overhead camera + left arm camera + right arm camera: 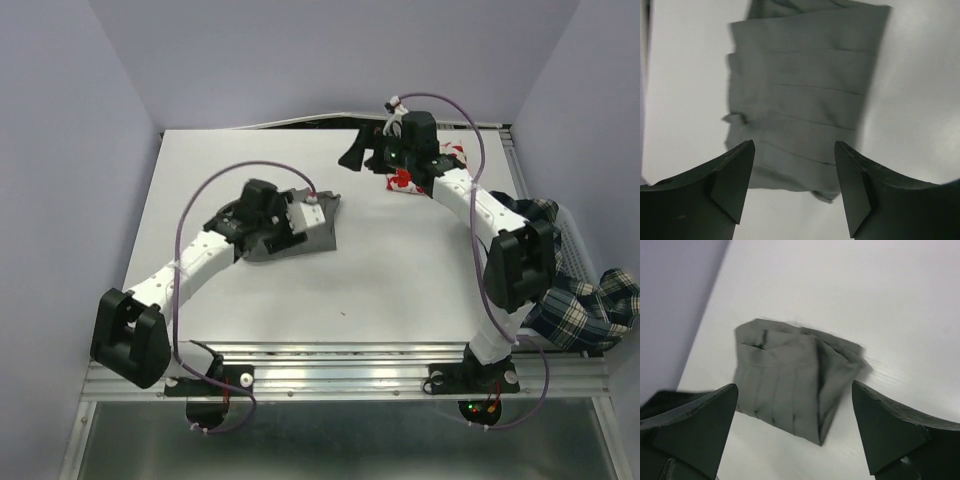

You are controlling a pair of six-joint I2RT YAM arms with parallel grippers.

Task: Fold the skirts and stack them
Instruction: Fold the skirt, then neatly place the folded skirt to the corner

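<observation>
The grey skirt (322,226) lies folded on the table left of centre, its pleats plain in the left wrist view (800,100). My left gripper (285,232) hovers at its near edge, open (794,145), with nothing between the fingers. My right gripper (362,157) is raised at the back of the table, open (794,385) and empty, facing the grey skirt (790,385) from a distance. The white skirt with red print (405,180) lies at the back right, mostly hidden under the right arm. The plaid skirt (585,305) hangs bunched at the far right.
A white mesh basket (572,250) stands off the table's right edge with the plaid cloth draped over it. Purple walls close in the back and both sides. Both arm bases sit on the metal rail at the near edge.
</observation>
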